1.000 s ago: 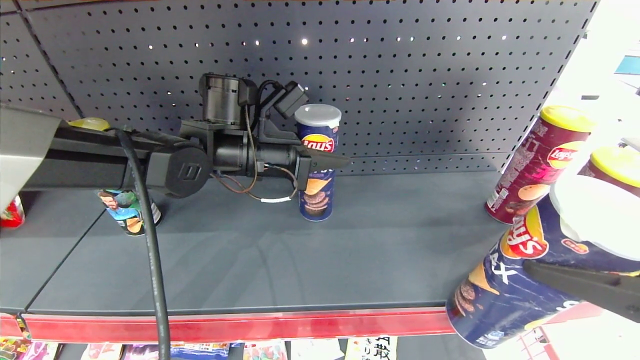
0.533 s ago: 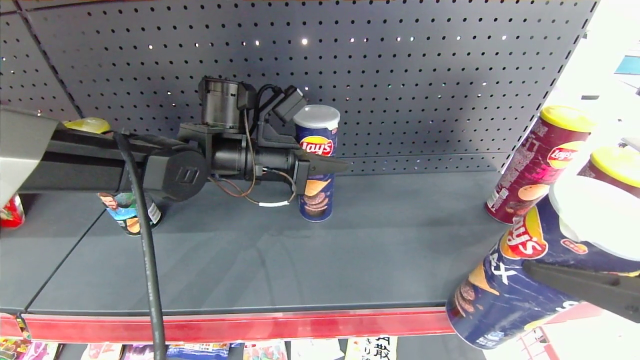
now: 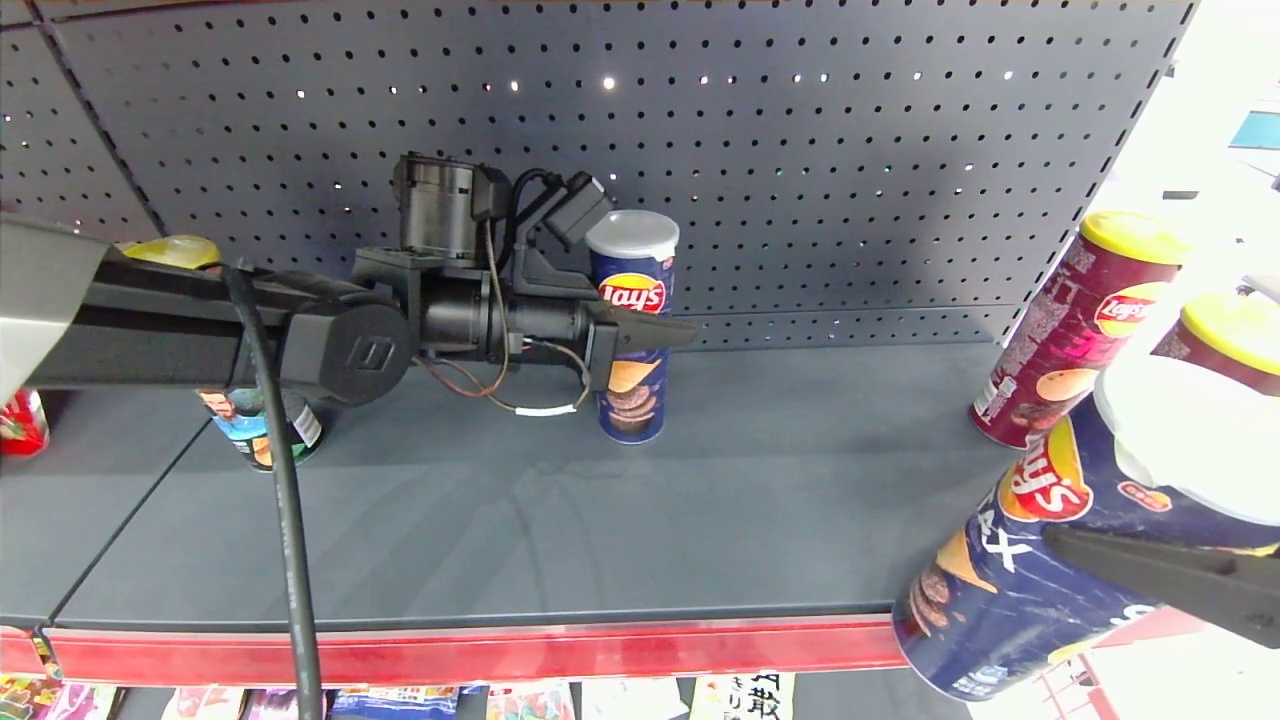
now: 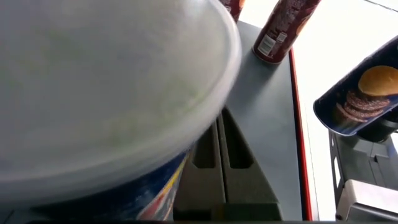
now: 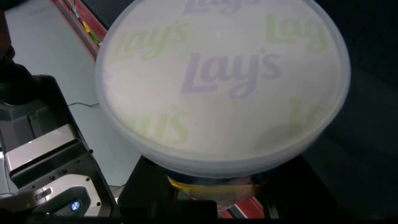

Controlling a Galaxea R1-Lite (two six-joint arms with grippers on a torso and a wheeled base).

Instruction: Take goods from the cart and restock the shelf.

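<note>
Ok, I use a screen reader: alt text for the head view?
The left tool is closed and empty beside an upright blue chip can on the shelf. The right tool holds a second blue can, tilted, at the shelf's front right corner.

Here's my left arm [image 3: 180, 320]: a boxy matte-black link coming out of a pale grey sleeve [image 3: 40, 290], then a round black joint cap [image 3: 362, 350] stamped with a small square mark. A thick black cable [image 3: 293, 540] trails off it, and thin brown wires [image 3: 490, 370] with a white tag [image 3: 545, 409] loop below. On top sit a grey metal cylinder [image 3: 437, 200] and an angled black camera block [image 3: 578, 205]. The left gripper [image 3: 655, 330] and right gripper [image 3: 1080, 520] both have black tapered fingers [image 3: 1170, 580].
</note>
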